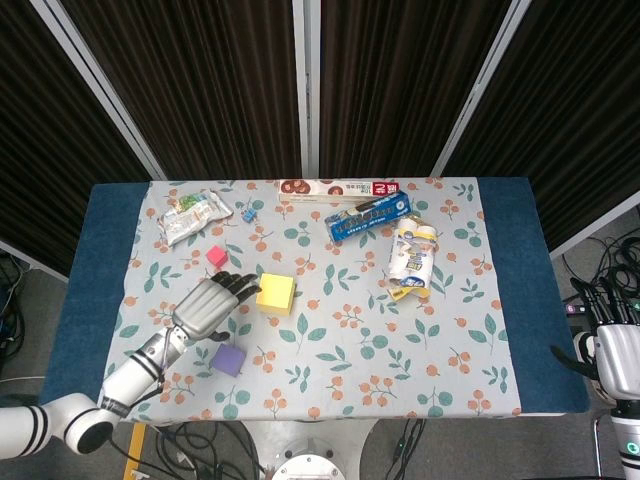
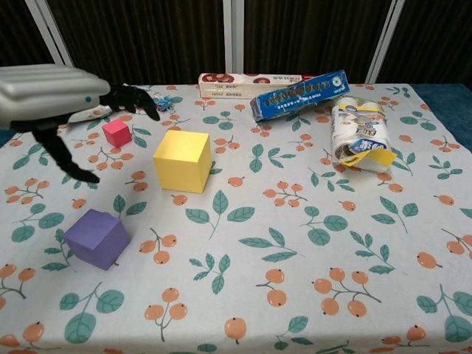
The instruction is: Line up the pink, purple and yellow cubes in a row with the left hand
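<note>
The yellow cube [image 1: 275, 293] [image 2: 183, 160] stands free on the floral tablecloth, left of the middle. Behind it to the left sits the small pink cube [image 1: 216, 256] [image 2: 116, 133]. The purple cube [image 1: 229, 360] [image 2: 97, 237] lies nearer the front edge. My left hand [image 1: 208, 304] [image 2: 63, 99] hovers above the cloth, left of the yellow cube, between the pink and purple cubes, fingers spread and holding nothing. At the far right edge of the head view my right hand [image 1: 612, 345] hangs off the table, its fingers too small to read.
A long biscuit box [image 1: 338, 188] [image 2: 254, 82] lies along the back edge with a blue packet [image 1: 367, 217] [image 2: 299, 94] before it. A white and yellow pouch [image 1: 411, 258] [image 2: 360, 133] lies to the right. A snack bag [image 1: 192, 215] and a small blue clip [image 1: 247, 213] sit back left.
</note>
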You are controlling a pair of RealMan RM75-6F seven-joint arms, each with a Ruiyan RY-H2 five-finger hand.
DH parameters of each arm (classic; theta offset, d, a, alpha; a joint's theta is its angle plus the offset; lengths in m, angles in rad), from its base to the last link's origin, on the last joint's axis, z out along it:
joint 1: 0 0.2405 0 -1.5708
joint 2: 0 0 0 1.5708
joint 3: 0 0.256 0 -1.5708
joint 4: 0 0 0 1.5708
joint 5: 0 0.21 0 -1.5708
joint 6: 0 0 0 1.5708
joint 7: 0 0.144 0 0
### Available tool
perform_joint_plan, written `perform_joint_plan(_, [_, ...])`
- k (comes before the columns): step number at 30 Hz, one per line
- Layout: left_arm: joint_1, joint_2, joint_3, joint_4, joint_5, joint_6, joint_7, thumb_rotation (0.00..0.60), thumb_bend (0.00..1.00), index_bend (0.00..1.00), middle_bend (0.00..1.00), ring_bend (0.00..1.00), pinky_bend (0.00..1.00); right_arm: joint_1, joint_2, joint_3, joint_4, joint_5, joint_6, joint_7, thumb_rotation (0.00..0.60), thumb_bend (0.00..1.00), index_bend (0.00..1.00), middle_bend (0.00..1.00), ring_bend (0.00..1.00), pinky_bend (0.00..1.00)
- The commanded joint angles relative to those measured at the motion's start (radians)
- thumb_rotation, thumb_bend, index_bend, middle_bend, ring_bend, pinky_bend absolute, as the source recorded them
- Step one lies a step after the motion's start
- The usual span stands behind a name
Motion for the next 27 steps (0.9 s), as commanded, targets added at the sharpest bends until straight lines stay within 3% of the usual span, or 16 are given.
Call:
perform_joint_plan(1, [0.061, 0.05, 0.096, 0.003, 0.159, 0.03, -0.087, 0.6, 0.06, 0.24, 0.23, 0.21, 0.24, 0.001, 0.0, 0.001, -0.004, -0.002, 0.0, -0.004, 0.6, 0.0, 0.08, 0.15, 0.02, 0.14])
perform_joint_plan(8, [0.091, 0.045, 0.118, -0.027, 0.177, 0.005, -0.039, 0.6, 0.06, 0.24, 0.24, 0.21, 0.24, -0.001, 0.003, -0.002, -0.015, -0.004, 0.003, -0.013, 0.6, 0.0, 0.08, 0.15, 0.02, 0.14])
perform_joint_plan(18, [0.114, -0.04, 0.076, -0.002, 0.079, -0.06, 0.083, 0.6, 0.06, 0.25, 0.26, 0.21, 0.24, -0.004, 0.004, -0.004, -0.016, -0.003, 0.008, -0.011, 0.6, 0.0, 0.08, 0.15, 0.02, 0.14])
perform_joint_plan(23, [0.122, -0.078, 0.05, 0.016, 0.013, -0.082, 0.116, 0.6, 0.12, 0.32, 0.37, 0.33, 0.24, -0.004, 0.002, -0.005, -0.009, 0.002, 0.002, -0.004, 0.6, 0.0, 0.08, 0.15, 0.02, 0.14])
perform_joint_plan(27, [0.128, -0.106, 0.034, 0.036, -0.023, -0.093, 0.127, 0.6, 0.14, 0.35, 0.39, 0.33, 0.24, -0.002, 0.0, -0.004, -0.003, 0.003, 0.001, 0.001, 0.6, 0.0, 0.08, 0.15, 0.02, 0.14])
